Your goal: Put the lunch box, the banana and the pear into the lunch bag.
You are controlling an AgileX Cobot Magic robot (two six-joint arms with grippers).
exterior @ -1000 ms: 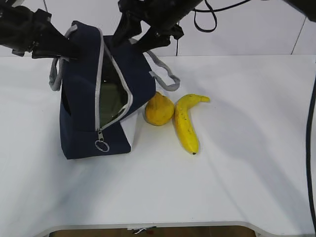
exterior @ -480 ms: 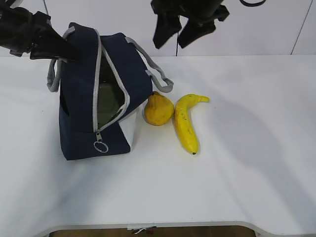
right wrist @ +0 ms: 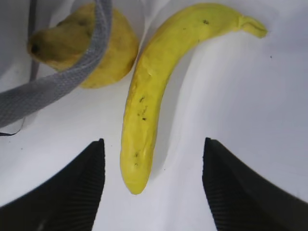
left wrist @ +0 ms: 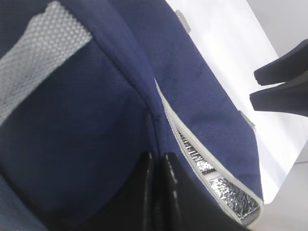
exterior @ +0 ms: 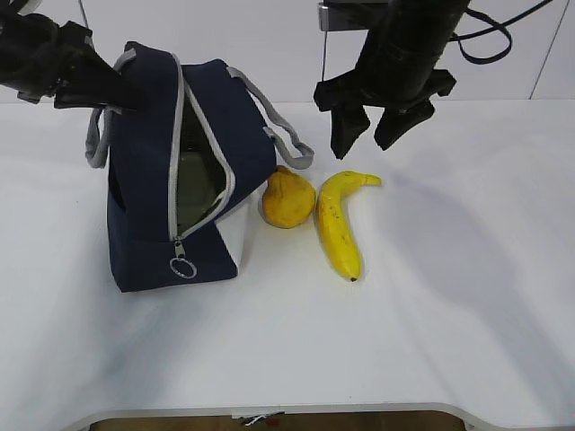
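The navy lunch bag (exterior: 144, 224) stands at the left with its zipper open. A dull green surface (exterior: 193, 189) shows inside the opening and looks like the lunch box lid. My left gripper (exterior: 115, 87) is shut on the bag's top edge and holds it up; in the left wrist view its jaws (left wrist: 158, 166) pinch the navy fabric (left wrist: 96, 120). The pear (exterior: 287, 198) lies against the bag, and the banana (exterior: 339, 224) lies just right of it. My right gripper (exterior: 368, 135) hangs open above the banana's stem end. The right wrist view shows the banana (right wrist: 154, 91) and pear (right wrist: 103, 53) beyond the open gripper (right wrist: 154, 187).
A grey webbing handle (exterior: 292, 144) droops from the bag over the pear; it also crosses the pear in the right wrist view (right wrist: 62, 82). The zipper's ring pull (exterior: 184, 267) hangs low on the bag's front. The white table's (exterior: 431, 305) front edge runs near the bottom.
My right gripper has moved from over the bag's opening to the right and down, and now hangs open above the banana. The left gripper still holds the bag's edge.
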